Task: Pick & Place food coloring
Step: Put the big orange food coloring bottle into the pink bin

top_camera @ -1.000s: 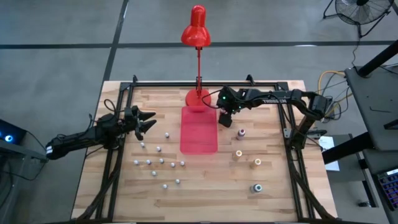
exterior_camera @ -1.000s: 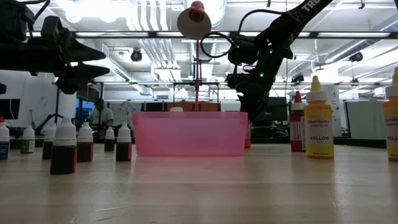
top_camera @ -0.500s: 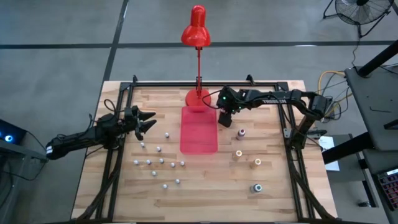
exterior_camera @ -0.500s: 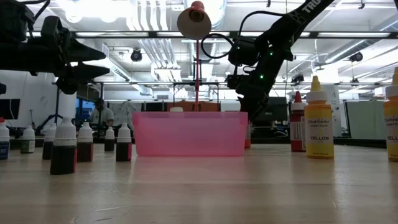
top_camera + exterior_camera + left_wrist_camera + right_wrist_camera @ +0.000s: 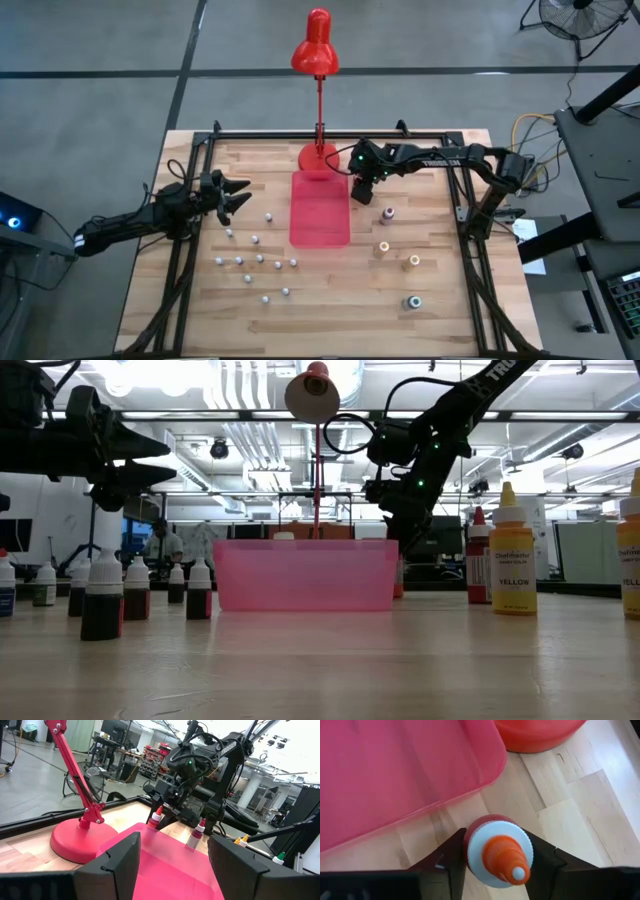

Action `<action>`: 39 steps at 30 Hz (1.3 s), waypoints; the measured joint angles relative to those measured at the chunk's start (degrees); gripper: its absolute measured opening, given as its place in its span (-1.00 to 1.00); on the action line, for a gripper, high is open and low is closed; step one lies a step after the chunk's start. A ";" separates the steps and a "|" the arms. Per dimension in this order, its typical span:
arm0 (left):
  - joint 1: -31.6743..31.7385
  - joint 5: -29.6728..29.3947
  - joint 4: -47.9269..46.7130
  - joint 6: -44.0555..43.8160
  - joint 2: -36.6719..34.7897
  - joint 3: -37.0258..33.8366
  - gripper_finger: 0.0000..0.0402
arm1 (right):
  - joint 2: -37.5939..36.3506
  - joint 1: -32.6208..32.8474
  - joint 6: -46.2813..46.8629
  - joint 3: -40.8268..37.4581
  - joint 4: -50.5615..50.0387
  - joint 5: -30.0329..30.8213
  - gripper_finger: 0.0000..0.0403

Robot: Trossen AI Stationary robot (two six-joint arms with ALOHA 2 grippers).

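Between right fingers [image 5: 445, 857]: orange-tipped bottle [image 5: 499, 851].

- In the high view the right gripper [image 5: 362, 194] covered the bottle beneath it.
- The whitish-capped bottles [image 5: 258, 258] were too small to read.
- The yellow-capped bottle [image 5: 631, 545] was cut by the low view's edge.

Both arms are dark, slender, jointed units with black cabling looped along the links, white lettering on the right arm's [image 5: 440, 156] forearm, a small green indicator light near its wrist, and angular black two-finger ends on the left arm [image 5: 150, 215].
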 joint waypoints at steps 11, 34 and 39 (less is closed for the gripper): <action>0.01 0.00 0.00 0.01 0.02 0.00 0.02 | -4.16 0.00 -0.29 3.39 -6.35 0.84 -0.31; 0.00 0.00 0.00 0.00 0.00 0.00 0.02 | -8.23 2.49 -9.72 27.79 -36.38 -1.07 -0.30; 0.00 0.00 0.00 0.01 0.01 0.00 0.02 | -6.87 3.34 -12.60 29.56 -36.16 -3.44 -0.30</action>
